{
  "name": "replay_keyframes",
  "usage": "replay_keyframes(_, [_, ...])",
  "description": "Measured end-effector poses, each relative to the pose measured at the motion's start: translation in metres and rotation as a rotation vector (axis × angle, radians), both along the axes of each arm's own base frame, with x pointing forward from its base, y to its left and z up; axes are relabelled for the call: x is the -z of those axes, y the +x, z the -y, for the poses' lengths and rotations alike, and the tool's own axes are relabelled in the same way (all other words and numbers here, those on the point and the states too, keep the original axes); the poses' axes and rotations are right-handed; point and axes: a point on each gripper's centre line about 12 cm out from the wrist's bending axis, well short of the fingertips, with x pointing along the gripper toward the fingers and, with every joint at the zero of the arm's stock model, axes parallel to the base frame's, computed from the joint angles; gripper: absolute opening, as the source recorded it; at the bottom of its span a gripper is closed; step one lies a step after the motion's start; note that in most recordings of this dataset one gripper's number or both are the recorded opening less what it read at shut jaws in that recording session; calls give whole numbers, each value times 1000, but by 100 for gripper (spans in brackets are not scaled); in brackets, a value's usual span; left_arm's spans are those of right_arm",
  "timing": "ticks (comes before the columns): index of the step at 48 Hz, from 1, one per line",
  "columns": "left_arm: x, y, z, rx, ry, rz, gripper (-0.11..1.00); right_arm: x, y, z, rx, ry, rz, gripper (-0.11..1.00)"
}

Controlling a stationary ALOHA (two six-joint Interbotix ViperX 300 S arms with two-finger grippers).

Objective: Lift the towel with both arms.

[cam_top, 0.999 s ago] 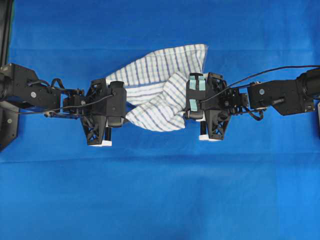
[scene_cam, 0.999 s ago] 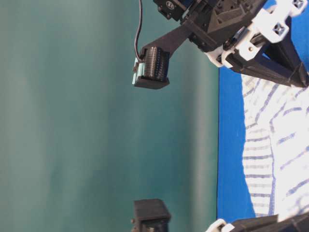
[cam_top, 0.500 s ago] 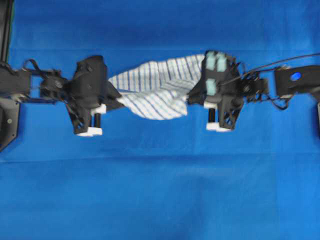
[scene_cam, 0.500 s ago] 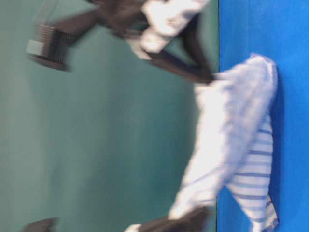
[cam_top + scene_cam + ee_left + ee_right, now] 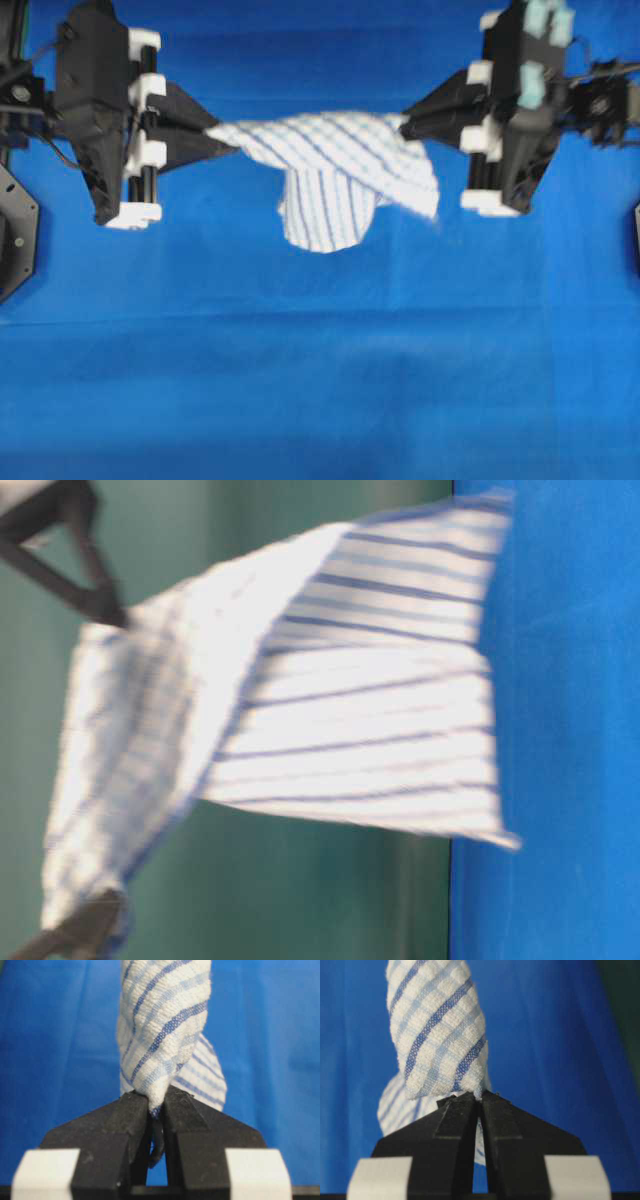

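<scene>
The towel [image 5: 325,180] stretched left to right between the left gripper [image 5: 210,133] and right gripper [image 5: 405,124], both clamped tight on its ends

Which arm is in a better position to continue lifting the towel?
Neither: the left end effector and right end effector each pinch one end of the towel, stretched between them, so both should rise together.

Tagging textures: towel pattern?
White with thin blue stripes, waffle-like weave; towel shows best in the right wrist view.
</scene>
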Motion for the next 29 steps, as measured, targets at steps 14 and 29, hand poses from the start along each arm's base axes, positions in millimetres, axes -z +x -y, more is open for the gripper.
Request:
replay_keyframes(14, [-50, 2, 0, 3, 8, 32, 2, -62, -14, 3, 13, -45, 67, 3])
replay_keyframes(29, [-107, -3, 0, 21, 70, 109, 2, -102, -20, 4, 17, -71, 126, 3])
